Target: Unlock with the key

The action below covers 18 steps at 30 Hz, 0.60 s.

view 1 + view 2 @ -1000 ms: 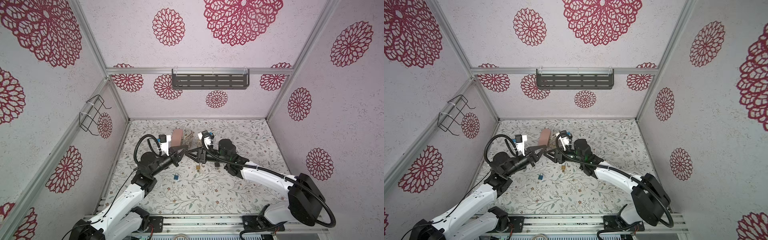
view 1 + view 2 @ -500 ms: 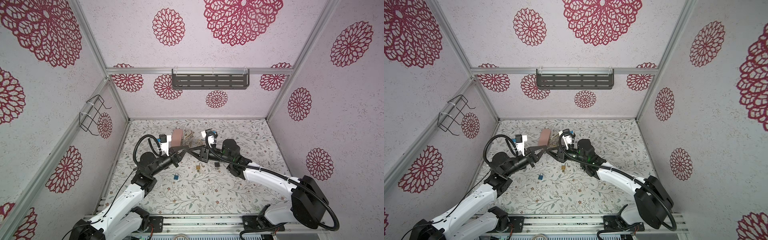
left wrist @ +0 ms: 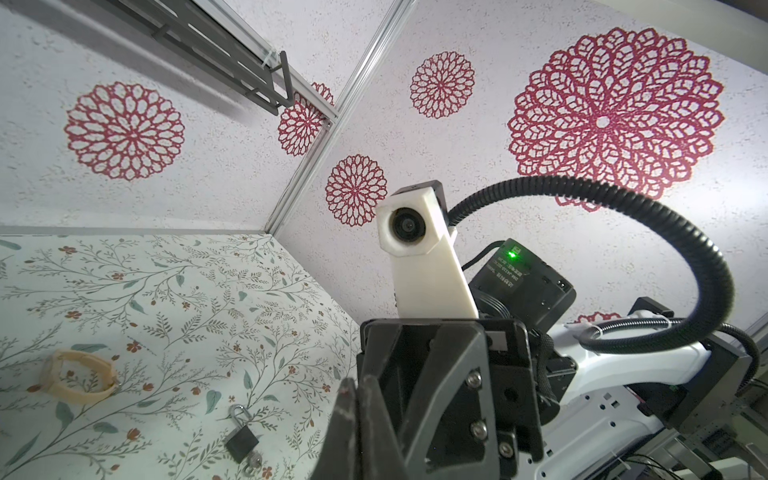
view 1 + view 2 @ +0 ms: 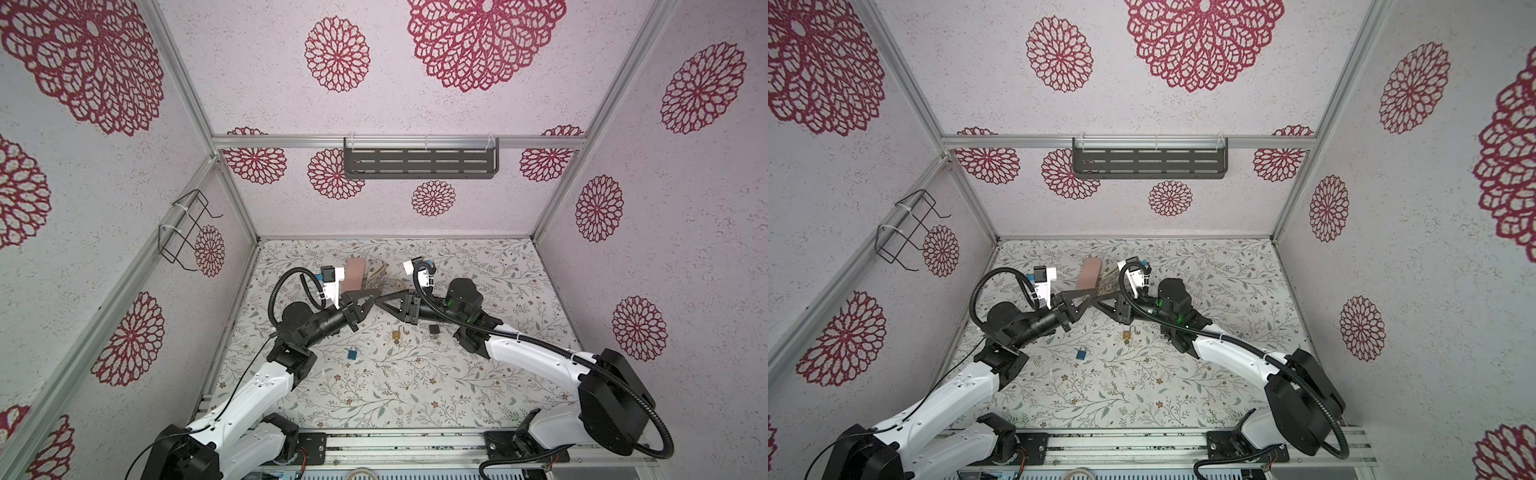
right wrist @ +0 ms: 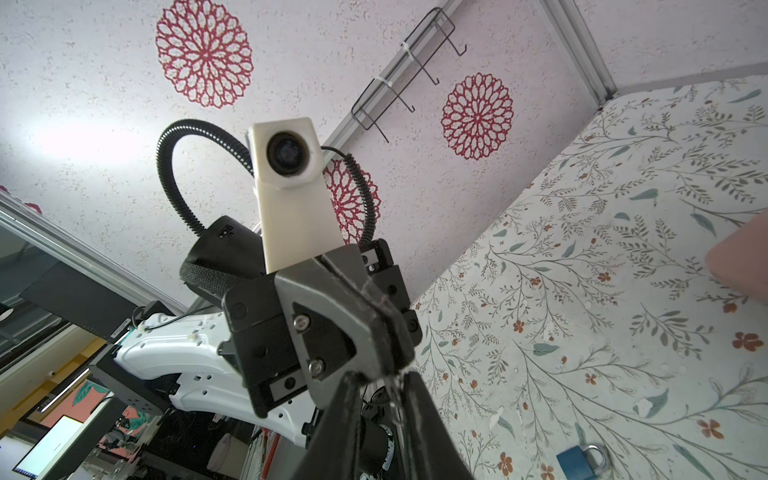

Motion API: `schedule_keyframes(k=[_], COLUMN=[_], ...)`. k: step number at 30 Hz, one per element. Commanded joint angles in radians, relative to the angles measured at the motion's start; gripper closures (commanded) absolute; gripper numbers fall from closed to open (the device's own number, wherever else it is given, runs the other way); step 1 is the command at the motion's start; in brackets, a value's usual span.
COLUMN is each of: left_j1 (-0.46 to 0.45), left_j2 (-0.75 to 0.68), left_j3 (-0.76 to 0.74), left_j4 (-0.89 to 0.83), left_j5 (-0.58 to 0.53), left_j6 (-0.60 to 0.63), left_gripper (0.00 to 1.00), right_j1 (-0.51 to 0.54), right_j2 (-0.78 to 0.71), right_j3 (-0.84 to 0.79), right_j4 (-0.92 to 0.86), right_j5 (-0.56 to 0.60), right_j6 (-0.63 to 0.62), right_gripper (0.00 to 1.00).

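Left gripper (image 4: 372, 300) clenched tight, tip-to-tip with right gripper (image 4: 381, 304); right jaws narrow, hold unclear. Brass padlock (image 4: 397, 334) below, nearer right arm.

Brass padlock (image 4: 397, 335), blue padlock (image 4: 352, 354), black padlock (image 4: 434, 329) — each lying flat, apart.

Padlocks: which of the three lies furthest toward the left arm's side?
The blue padlock. It lies leftmost in a top view; the brass padlock sits mid-table and the black padlock lies by the right arm.
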<state>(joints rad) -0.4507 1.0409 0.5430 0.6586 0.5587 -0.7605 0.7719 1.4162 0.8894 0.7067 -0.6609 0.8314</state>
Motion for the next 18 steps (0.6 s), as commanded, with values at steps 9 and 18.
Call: schedule_keyframes(k=[9, 18], left_j1=[0.0, -0.002], left_j2=[0.009, 0.01], left_j3=[0.023, 0.041], left_j4=[0.007, 0.005], left_j5=[0.053, 0.079], left_j6=[-0.026, -0.051], left_gripper=[1.0, 1.0], right_j1=[0.0, 0.0], right_j2=[-0.011, -0.002], right_j3=[0.019, 0.021], right_j4=[0.105, 0.122], right_j5=[-0.019, -0.022], right_j6=[-0.01, -0.004], right_gripper=[0.87, 0.94])
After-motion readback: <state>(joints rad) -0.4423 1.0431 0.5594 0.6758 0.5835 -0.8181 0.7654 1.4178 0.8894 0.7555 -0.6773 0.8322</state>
